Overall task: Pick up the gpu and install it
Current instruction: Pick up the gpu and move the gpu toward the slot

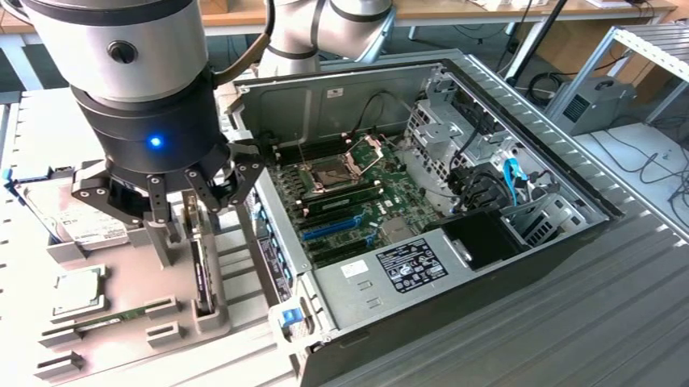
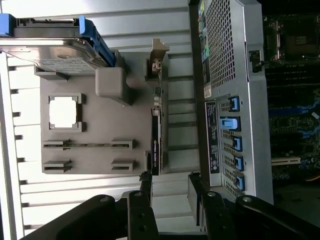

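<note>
Hovering over the gpu [image 1: 202,270], the gripper [image 1: 181,214] is seen with jaws spread; the card is stood on edge in the grey holder [image 1: 121,262] beside the computer case [image 1: 312,101], whose sticker [image 1: 411,266] cannot be read

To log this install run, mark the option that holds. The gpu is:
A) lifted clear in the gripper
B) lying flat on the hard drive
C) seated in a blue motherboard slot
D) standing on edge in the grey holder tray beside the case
D: the gpu stands on edge in a slot of the grey tray, outside the open case, and the gripper is open, not closed on it.
</note>
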Controlling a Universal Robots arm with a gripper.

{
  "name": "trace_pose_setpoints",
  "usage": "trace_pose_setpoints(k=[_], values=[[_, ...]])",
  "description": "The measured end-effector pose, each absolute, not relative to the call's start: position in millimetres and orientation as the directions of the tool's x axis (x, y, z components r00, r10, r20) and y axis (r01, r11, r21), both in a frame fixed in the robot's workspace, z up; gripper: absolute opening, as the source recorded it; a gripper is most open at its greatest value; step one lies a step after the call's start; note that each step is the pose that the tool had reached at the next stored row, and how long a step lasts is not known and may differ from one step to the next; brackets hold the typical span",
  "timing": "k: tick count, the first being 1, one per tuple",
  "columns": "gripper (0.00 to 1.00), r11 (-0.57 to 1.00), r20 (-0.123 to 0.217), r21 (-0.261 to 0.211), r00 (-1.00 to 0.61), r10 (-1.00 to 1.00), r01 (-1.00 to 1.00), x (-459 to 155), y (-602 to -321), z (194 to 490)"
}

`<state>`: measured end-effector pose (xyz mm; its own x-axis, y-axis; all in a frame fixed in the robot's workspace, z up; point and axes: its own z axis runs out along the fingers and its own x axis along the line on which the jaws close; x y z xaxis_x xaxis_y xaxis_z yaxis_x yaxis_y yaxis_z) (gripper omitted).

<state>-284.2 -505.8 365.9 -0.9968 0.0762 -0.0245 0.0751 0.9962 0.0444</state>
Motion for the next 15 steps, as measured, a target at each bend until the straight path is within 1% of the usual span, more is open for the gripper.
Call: trace_pose_setpoints(k=[15], values=[[0.42,0.996,-0.025,0.045,-0.997,0.076,0.075,-284.5,-504.9,363.0]])
